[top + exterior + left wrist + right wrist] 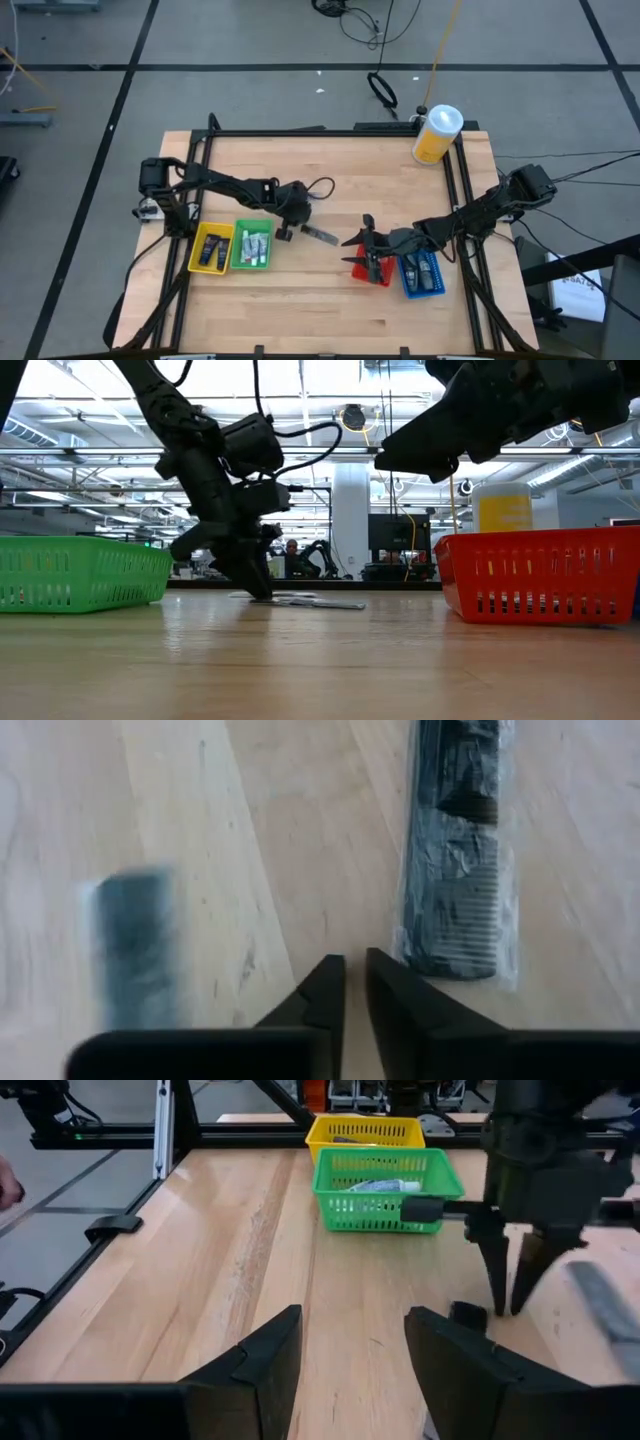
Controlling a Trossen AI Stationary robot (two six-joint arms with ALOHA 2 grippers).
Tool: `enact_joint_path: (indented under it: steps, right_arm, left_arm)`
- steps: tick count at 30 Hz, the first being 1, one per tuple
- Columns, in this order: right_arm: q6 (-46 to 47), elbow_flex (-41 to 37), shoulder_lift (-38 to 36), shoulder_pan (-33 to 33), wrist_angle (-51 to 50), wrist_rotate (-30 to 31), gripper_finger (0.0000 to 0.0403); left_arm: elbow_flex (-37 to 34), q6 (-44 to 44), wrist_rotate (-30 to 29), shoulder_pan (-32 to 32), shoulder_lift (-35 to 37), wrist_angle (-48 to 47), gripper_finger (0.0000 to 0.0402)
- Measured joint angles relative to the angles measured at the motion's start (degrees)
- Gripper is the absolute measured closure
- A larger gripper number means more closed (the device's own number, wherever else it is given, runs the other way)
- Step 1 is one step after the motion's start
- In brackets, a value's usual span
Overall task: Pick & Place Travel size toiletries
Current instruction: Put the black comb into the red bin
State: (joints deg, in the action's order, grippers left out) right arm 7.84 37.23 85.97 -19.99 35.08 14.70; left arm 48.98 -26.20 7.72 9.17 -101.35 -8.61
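A black comb in a clear packet (pixel 458 860) lies flat on the wood, also seen from above (pixel 320 236). A small dark packet (pixel 135 950) lies on the other side of my left gripper (pixel 355 978). That gripper (pixel 287 228) points down at a slant between the two, its tips close to the table. Its fingers are open by a narrow gap with nothing in it. More small tubes lie in the yellow bin (pixel 212 262), green bin (pixel 251 262) and blue bin (pixel 424 291). My right gripper (pixel 362 250) hovers open over the red bin (pixel 358 273).
The yellow and green bins stand side by side just left of my left gripper. The red and blue bins sit at the near right, under my right arm. A yellow canister with a white lid (pixel 437 133) stands at the far right corner. A black frame rail (pixel 300 131) runs round the table.
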Motion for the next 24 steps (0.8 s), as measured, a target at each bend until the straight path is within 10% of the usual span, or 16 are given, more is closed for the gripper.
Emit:
enact_joint_path:
  steps: [11,24]
  right_arm:
    - [0.0,0.0,0.0,0.0,-1.2,0.1,0.0232]
    - [12.3,0.1,-0.2,11.4,-4.0,-2.9,0.0232]
  left_arm:
    - [-0.1,14.4,-12.2,0.6,8.1,2.7,0.0382]
    - [-0.1,16.2,-1.5,14.9,3.9,-0.3,0.0279]
